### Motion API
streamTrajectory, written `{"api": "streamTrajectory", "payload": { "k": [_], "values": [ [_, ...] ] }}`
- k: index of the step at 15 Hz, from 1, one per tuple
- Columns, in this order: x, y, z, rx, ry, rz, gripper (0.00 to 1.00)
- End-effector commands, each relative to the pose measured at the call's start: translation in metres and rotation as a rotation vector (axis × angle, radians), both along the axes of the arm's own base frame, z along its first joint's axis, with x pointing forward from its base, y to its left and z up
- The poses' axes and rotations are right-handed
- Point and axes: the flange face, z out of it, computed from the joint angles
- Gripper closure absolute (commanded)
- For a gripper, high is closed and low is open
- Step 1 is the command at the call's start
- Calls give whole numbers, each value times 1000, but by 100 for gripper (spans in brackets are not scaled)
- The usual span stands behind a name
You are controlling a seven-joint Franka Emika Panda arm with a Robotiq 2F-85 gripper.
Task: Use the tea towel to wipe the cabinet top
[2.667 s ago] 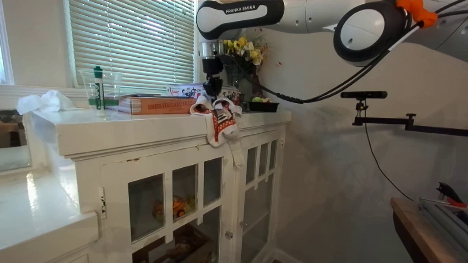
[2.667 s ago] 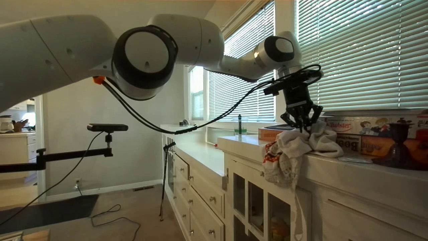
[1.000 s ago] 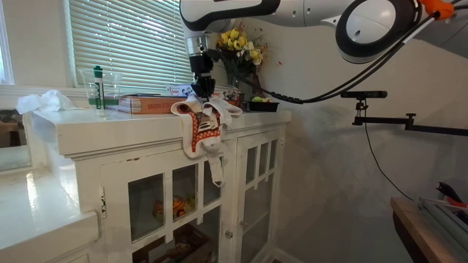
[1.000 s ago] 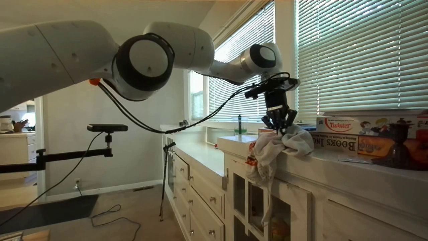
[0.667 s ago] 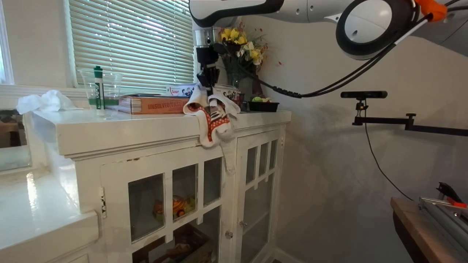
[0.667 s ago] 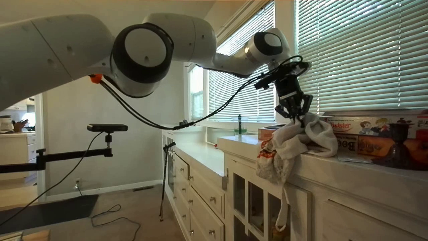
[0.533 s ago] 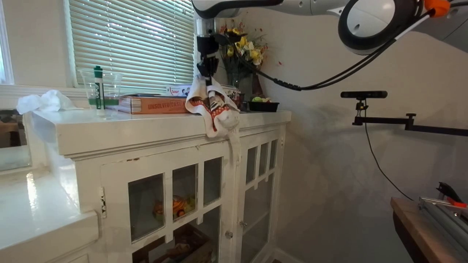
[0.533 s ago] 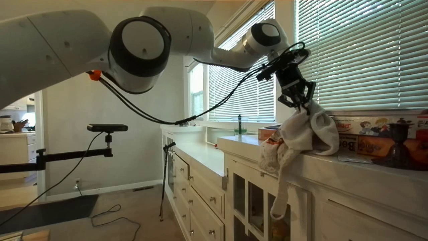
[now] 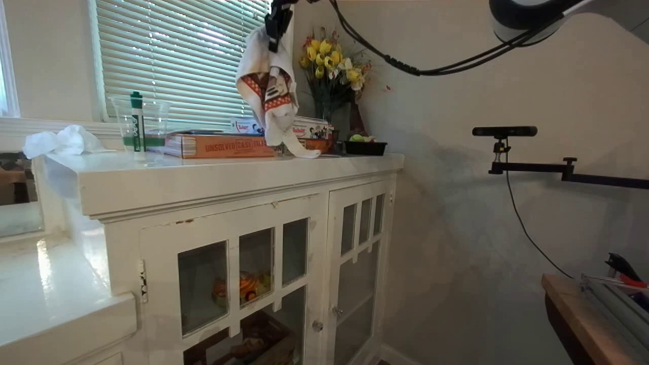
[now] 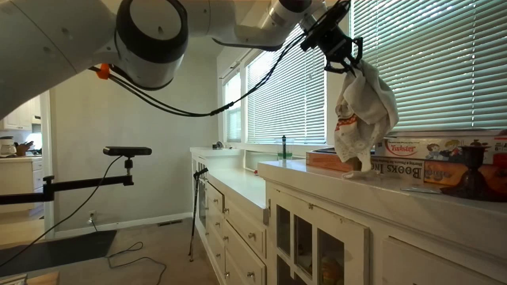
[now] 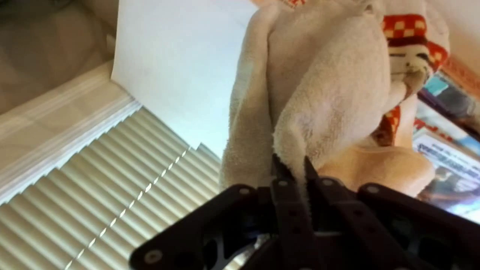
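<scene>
The tea towel, white with a red-checked print, hangs bunched from my gripper in both exterior views (image 9: 268,94) (image 10: 366,103). It also fills the upper middle of the wrist view (image 11: 333,75). My gripper (image 9: 274,44) is shut on the towel's upper part, well above the white cabinet top (image 9: 213,170). The gripper also shows in an exterior view (image 10: 353,70); in the wrist view a fold sits between its fingertips (image 11: 290,157). The towel's thin lower end reaches down to the cabinet top (image 10: 313,176), seemingly touching it.
An orange case-files box (image 9: 236,147), a Twister box (image 10: 404,148) and a Books box (image 10: 400,166) stand behind the towel. A plastic cup (image 9: 157,119), marker (image 9: 137,124), crumpled white paper (image 9: 66,141), black tray (image 9: 365,147), flower vase (image 9: 329,71) and dark candlestick (image 10: 473,174) also stand there.
The gripper first slides the towel along the cabinet's front edge, then rises steeply with it. The towel, earlier draped over the edge, now hangs in the air, mostly off the top.
</scene>
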Motion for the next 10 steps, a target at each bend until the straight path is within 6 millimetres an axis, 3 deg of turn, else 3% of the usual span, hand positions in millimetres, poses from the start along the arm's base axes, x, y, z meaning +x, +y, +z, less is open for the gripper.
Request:
{"api": "streamTrajectory", "payload": {
  "k": [1, 3, 5, 7, 10],
  "values": [
    [-16, 30, 60, -39, -125, 144, 98],
    [-15, 42, 73, -18, -207, 217, 98],
    [-3, 44, 65, 41, -284, 276, 98],
    [11, 38, 39, 181, -306, 279, 98],
    [27, 22, -15, 344, -198, 262, 98]
  ]
}}
